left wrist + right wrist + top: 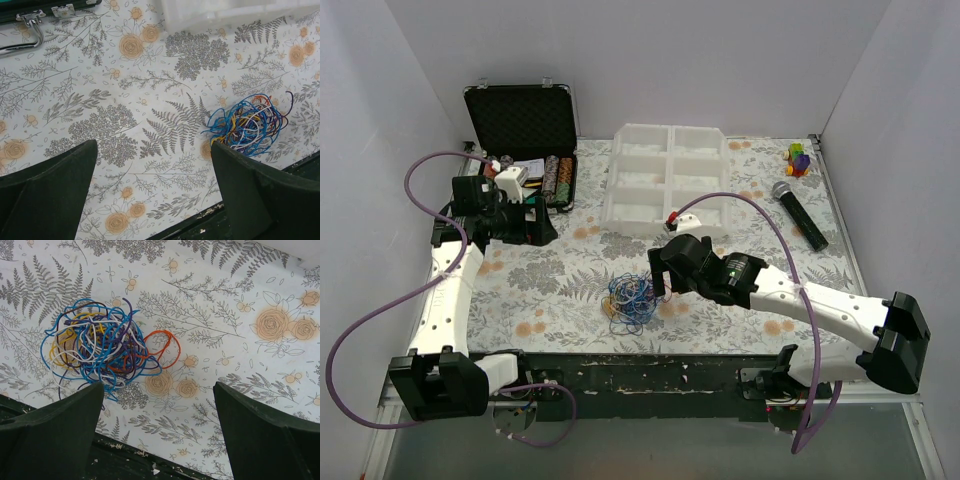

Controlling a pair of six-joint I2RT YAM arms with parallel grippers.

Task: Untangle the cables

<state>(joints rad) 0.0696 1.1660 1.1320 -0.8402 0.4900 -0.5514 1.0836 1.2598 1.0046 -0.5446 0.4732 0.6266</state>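
From the top view, the cables [630, 300] lie in one knotted lump on the flowered tablecloth [760, 175], near the front edge and about midway between the two arms. The right gripper [658, 280] hangs just beside the lump. The left gripper [542, 228] is well apart from it, over by the black case [520, 120].

In the left wrist view, the jaws stand wide apart with nothing between them. The tangle sits off to the right, just past one finger.

In the right wrist view, these jaws are also wide and hold nothing. The tangle lies just ahead of one finger, and an orange loop [165, 347] sticks out clear of the rest.

No strand looks separated yet, so this seems to be the approach. The next move probably calls for the right gripper to pinch that loose loop while the left comes over to steady the lump.
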